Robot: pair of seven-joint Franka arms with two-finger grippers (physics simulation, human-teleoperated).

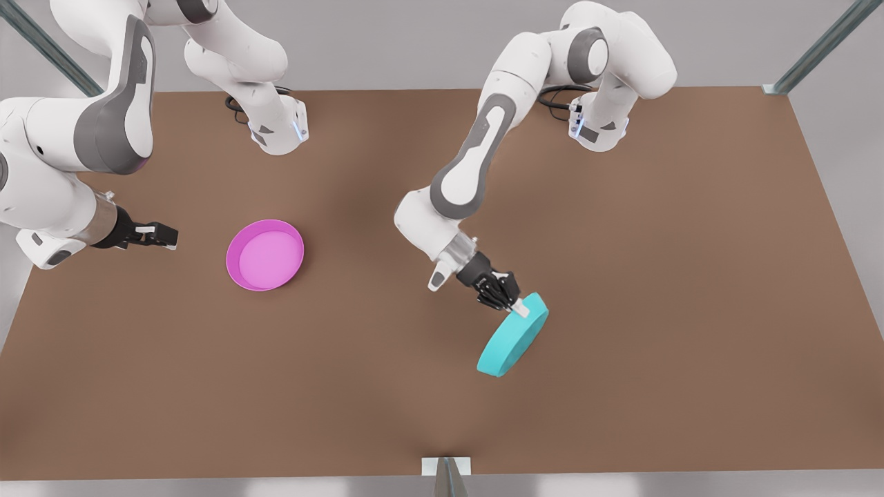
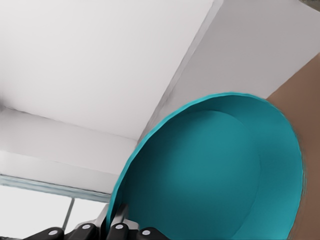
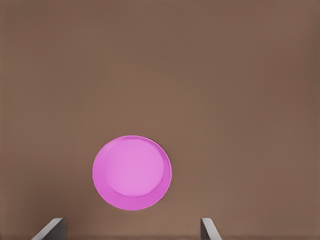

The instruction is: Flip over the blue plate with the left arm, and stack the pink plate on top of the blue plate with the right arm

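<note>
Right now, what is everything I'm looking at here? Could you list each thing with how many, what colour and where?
blue plate: one, turquoise, tilted up on edge toward the front view's right, rim pinched by a gripper, flat underside facing the front camera.
pink plate: one, magenta with a lighter inside, lying flat and open side up, toward the front view's left.
table: one, brown, under everything.
metal frame posts: grey, at the table's corners and near edge.
left arm: one, white with grey bands; its left gripper is shut on the blue plate's rim.
right arm: one, white with grey; its right gripper waits open beside the pink plate.
</note>
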